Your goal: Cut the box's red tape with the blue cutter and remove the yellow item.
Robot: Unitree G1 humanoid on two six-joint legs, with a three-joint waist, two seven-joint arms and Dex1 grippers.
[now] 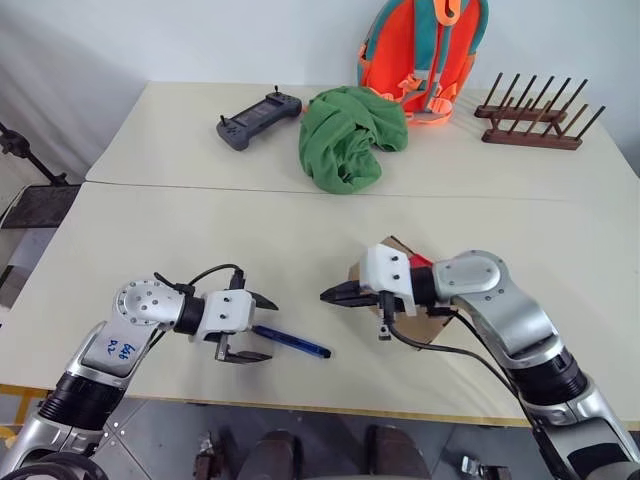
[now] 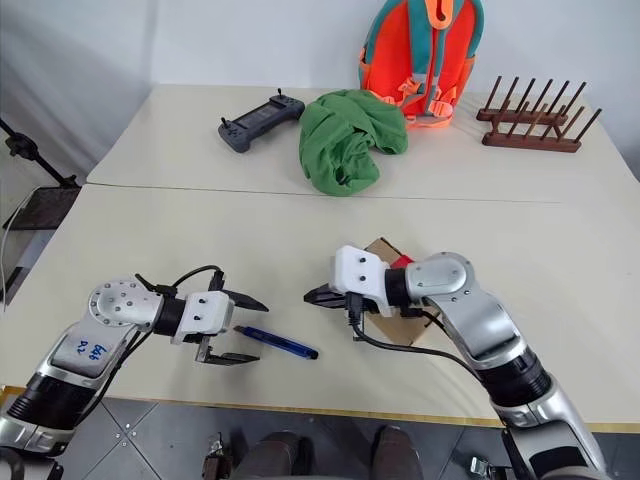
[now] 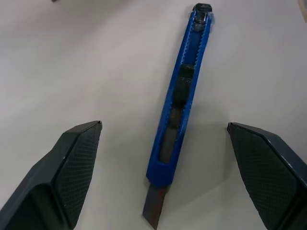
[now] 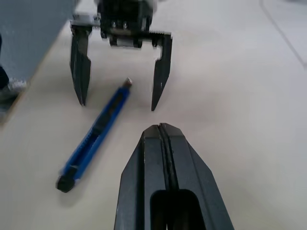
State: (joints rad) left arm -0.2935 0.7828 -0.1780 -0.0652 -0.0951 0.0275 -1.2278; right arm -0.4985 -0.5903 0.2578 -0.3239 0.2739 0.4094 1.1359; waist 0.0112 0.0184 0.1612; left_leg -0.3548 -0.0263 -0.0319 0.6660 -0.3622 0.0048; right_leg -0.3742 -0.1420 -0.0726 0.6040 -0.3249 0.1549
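Cutter: the slim blue pen-shaped cutter (image 1: 292,343) lies flat on the pale counter (image 1: 200,240) near its front edge, a short bit of blade sticking out at the end by the left arm. Nothing's got hold of it.
Left gripper: the left gripper (image 1: 258,328) sits low over the blade end with its black fingers (image 3: 72,167) spread wide, one on each side of the cutter, not touching it.
Right gripper: the right gripper (image 1: 335,295) has its fingers pressed together, empty, tip aimed toward the left one, with the cutter lying just in front of it and lower.
Box: the small brown cardboard box (image 1: 420,322) sits right behind the right wrist, mostly hidden by the arm, with a bit of the red tape (image 1: 421,261) peeking out on top.
Further back: a dark grey game controller (image 1: 258,120), a crumpled green cloth (image 1: 348,135), an orange backpack (image 1: 420,50) and a brown wooden peg rack (image 1: 535,118) along the far side of the counter, well apart from the cutter.
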